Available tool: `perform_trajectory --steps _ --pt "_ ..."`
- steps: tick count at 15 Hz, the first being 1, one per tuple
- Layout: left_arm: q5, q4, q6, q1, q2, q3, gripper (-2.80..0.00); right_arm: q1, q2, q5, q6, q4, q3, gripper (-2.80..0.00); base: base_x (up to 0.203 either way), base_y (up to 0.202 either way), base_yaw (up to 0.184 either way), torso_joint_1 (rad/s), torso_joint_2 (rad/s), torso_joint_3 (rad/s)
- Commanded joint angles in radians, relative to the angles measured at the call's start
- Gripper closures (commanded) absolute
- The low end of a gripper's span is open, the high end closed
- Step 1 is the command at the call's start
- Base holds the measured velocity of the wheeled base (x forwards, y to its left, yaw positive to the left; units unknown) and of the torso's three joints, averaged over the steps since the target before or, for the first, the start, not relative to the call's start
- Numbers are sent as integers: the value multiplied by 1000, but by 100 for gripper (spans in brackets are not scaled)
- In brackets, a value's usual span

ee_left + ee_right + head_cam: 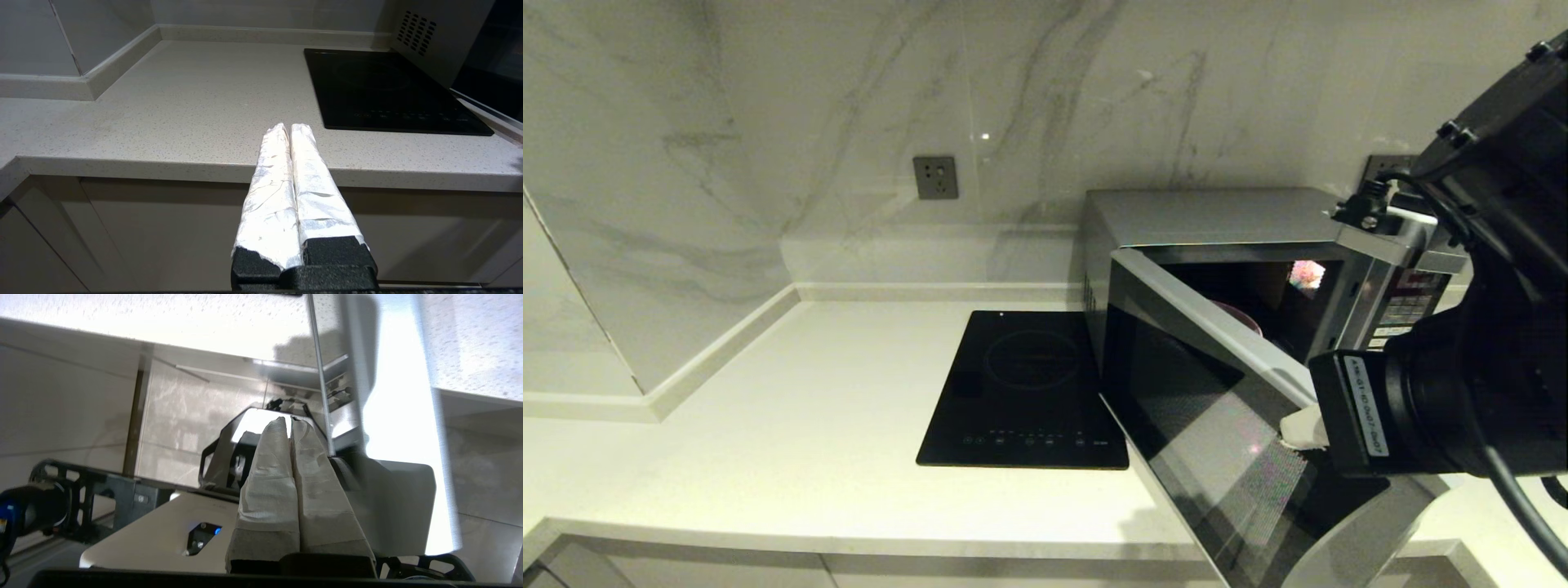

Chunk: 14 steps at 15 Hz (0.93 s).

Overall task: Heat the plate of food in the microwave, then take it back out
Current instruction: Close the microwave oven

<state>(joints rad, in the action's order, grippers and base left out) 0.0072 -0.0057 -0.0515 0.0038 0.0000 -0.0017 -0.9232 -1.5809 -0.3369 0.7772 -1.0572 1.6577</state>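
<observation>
The silver-grey microwave [1217,216] stands at the back right of the counter with its dark glass door [1201,400] swung partly open toward me. Inside the dark cavity only a sliver of the plate's purple-pink rim [1243,315] shows; the food is hidden. My right gripper [1303,429] is shut, with its white-wrapped tips against the free edge of the door. In the right wrist view the gripper [288,419] points down past the door with nothing between its fingers. My left gripper [287,126] is shut and empty, held level, higher than the counter top.
A flat black induction cooktop [1025,392] lies on the pale counter [809,425] just left of the microwave and its open door. A wall socket [935,177] sits in the marble back wall. The microwave's vented side [429,36] borders the cooktop [388,90].
</observation>
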Motion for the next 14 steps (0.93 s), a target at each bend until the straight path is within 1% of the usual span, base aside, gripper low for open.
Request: perform_trajectory --steps 1,2,3,5,6,8,10,12,14 --pt "0 0 -1 1 0 0 0 9 9 -18 6 -6 -32 0 0 0 0 0 0 0" --pt "0 0 -1 -1 0 0 0 17 9 -23 17 -6 -54 0 0 0 0 0 0 0" --pt "0 0 -1 1 0 0 0 34 7 -31 57 -5 -78 0 0 0 0 0 0 0" --pt "0 0 -1 1 -1 0 0 106 1 -53 114 17 -106 0 0 0 0 0 0 0" --pt "0 0 -1 -1 -2 0 0 144 6 -61 122 49 -121 0 0 0 0 0 0 0" --pt "0 0 -1 -1 0 0 0 225 25 -73 127 118 -151 0 0 0 0 0 0 0" --pt "0 0 -1 -1 0 0 0 315 26 -95 120 158 -155 0 0 0 0 0 0 0" --pt "0 0 -1 1 -1 0 0 414 18 -122 83 210 -154 0 0 0 0 0 0 0" --pt "0 0 -1 1 -1 0 0 494 8 -128 56 246 -154 0 0 0 0 0 0 0"
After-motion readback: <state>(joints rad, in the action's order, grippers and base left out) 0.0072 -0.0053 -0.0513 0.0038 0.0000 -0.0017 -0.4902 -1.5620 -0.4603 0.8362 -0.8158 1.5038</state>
